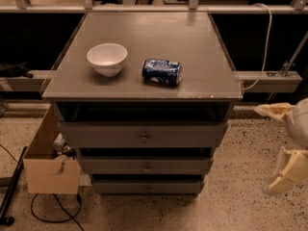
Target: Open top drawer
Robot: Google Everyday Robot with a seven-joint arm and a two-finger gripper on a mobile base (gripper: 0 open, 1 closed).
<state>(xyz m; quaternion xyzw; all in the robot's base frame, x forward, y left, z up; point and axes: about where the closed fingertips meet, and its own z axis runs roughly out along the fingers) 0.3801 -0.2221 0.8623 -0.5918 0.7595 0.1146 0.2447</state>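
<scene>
I am holding my gripper low at about 4 o'clock in the view, out past the 3 o'clock side of the table and well apart from it, above the speckled floor. Its two pale fingers are standing wide apart, one above the other, and they are gripping nothing. The top drawer is sitting just under the tabletop, below a dark gap, as the widest and tallest-fronted of three grey drawers, and its front is looking shut, in line with the cabinet frame. Its small round brass knob is showing in the middle of the front, facing 6 o'clock toward the camera. The middle drawer and the bottom drawer are sitting beneath it, each narrower and shorter-fronted, each with its own small knob. On the tabletop a white bowl is standing upright toward 9 o'clock, and a blue soda can is lying on its side just beside it at its 3 o'clock, apart from it. A cardboard box is resting on the floor against the table's 9 o'clock side, with a black cable curling below it. A white cable is hanging down at the 2 o'clock side.
</scene>
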